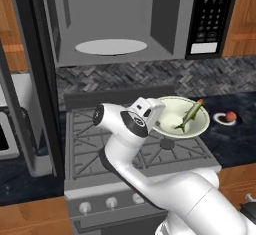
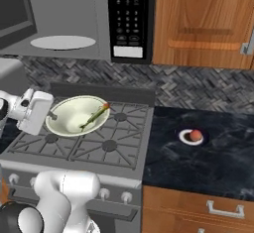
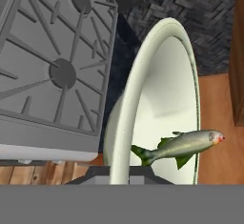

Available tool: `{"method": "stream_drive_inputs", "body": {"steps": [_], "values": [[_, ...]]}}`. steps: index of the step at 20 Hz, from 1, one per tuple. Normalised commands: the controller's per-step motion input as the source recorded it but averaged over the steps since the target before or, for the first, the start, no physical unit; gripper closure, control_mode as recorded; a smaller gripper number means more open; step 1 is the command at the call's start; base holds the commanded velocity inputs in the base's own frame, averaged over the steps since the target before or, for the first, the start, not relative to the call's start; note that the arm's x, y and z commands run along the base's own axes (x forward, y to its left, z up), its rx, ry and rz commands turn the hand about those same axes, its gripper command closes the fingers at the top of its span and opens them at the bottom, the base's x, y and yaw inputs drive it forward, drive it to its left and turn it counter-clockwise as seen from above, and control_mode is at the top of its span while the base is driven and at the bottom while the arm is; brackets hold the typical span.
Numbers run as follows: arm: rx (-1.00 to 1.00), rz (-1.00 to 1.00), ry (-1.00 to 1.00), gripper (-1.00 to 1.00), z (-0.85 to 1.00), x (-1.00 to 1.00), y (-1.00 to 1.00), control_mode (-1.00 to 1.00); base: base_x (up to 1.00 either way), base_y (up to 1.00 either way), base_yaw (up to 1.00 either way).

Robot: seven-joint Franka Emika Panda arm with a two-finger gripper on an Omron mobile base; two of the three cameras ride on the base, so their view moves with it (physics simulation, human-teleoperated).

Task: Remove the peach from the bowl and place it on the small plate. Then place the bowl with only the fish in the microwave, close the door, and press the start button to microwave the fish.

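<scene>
I see my arm bent over the stove (image 1: pixel 150 154), gripper (image 2: pixel 51 114) pinching the bowl (image 2: pixel 74 115) rim at its 9 o'clock, lifted, fish (image 2: pixel 94 116) inside. The peach (image 2: pixel 195 135) sits on the small plate (image 2: pixel 184 138) at 3 o'clock.

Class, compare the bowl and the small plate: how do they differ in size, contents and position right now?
The bowl is far wider than the small plate. The bowl carries the fish; the small plate carries the peach. The bowl is gripped at its rim by the end effector and tilted above the stove; the small plate lies flat on the dark counter. Both are round and pale.
</scene>
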Motion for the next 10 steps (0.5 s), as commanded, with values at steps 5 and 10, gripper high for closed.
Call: {"method": "stream_drive_inputs", "body": {"steps": [5, 10], "values": [[0.0, 0.29, -0.18, 1.0, 0.27, 0.02, 0.02, -1.0, 0.0, 0.0, 0.0], [-0.07, 0.35, -0.23, 1.0, 0.83, 0.06, 0.52, -1.0, 0.0, 0.0, 0.0]]}}
